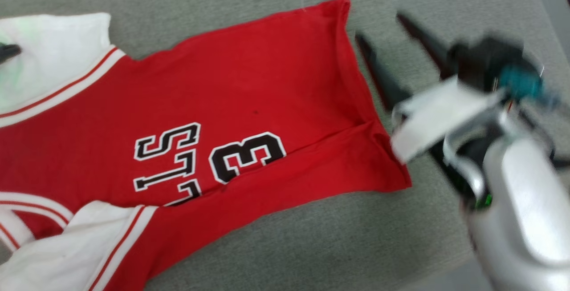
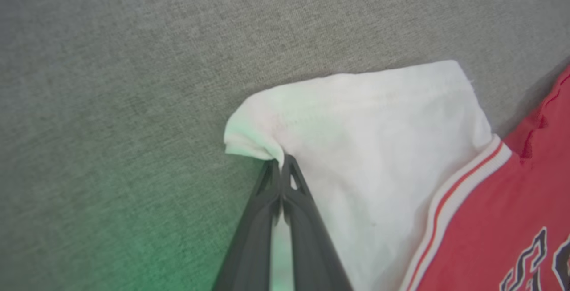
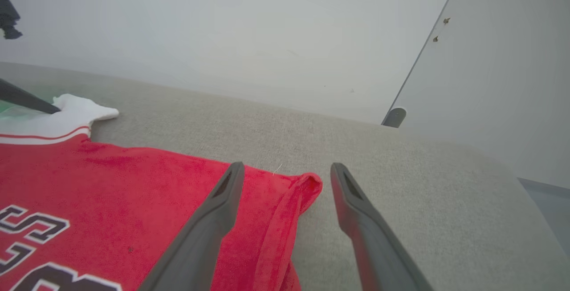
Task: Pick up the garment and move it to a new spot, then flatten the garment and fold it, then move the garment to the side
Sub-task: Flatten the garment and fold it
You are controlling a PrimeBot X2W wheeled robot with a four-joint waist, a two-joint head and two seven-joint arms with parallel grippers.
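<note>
Red jersey-style garment (image 1: 249,95), white sleeves, black lettering: laid flat across grey fabric-covered surface (image 1: 311,246), hem toward 2 o'clock. Left claw (image 2: 282,163) pinched tight on white sleeve corner (image 2: 249,137) at 9 o'clock. Right claw (image 3: 287,166) spread wide, hem corner (image 3: 307,184) not yet straddled, nothing held. Recommended: hem corner to be gripped fully, then cloth drawn taut evenly.

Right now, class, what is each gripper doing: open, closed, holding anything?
Left gripper: closed on the garment, pinching its white sleeve edge.
Right gripper: open, holding nothing.
</note>
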